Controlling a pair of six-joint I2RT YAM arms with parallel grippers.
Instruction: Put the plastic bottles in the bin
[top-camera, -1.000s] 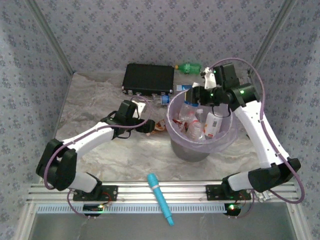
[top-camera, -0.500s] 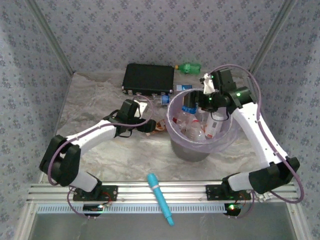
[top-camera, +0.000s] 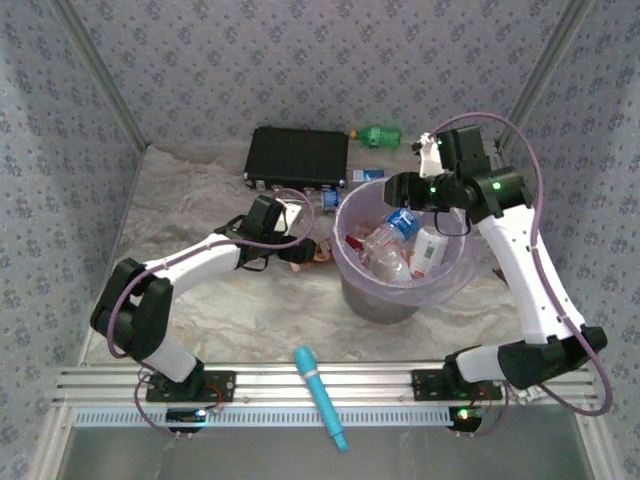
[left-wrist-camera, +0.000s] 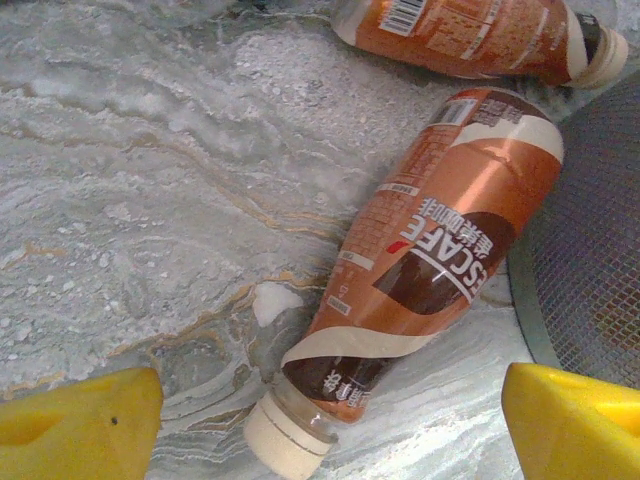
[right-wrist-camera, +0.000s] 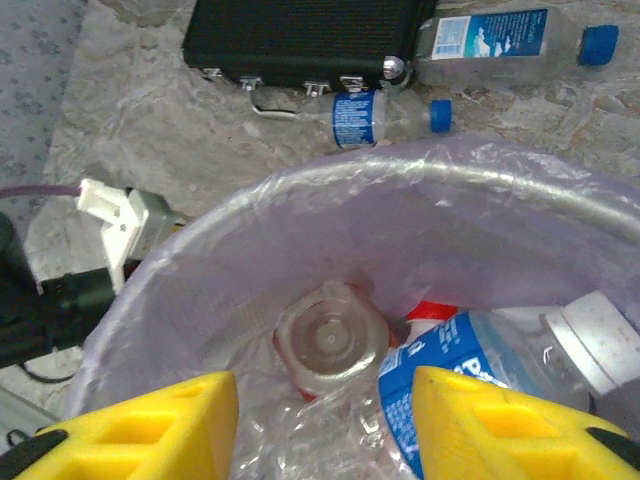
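Observation:
The bin (top-camera: 380, 303), a grey bucket with a lilac bag, holds several clear plastic bottles. A blue-labelled bottle (top-camera: 400, 224) lies on top of them. My right gripper (top-camera: 394, 188) hangs open over the bin's far rim. From its wrist I look down into the bin (right-wrist-camera: 330, 215) at that blue-labelled bottle (right-wrist-camera: 460, 365), with nothing between the jaws of the right gripper (right-wrist-camera: 325, 430). My left gripper (left-wrist-camera: 330, 435) is open low over the table. The cream cap end of an orange coffee bottle (left-wrist-camera: 430, 250) lies between its fingers (left-wrist-camera: 80, 425). A second orange bottle (left-wrist-camera: 470, 35) lies beyond.
A flat black box (top-camera: 298, 157) sits at the back, with a green bottle (top-camera: 380, 135) to its right. Two blue-capped bottles (right-wrist-camera: 385, 118) (right-wrist-camera: 500, 45) lie beside the box, behind the bin. A cyan stick (top-camera: 320, 397) rests on the front rail.
My right gripper let the blue-labelled bottle drop into the bin and rose slightly. My left gripper edged right toward the orange bottles beside the bin.

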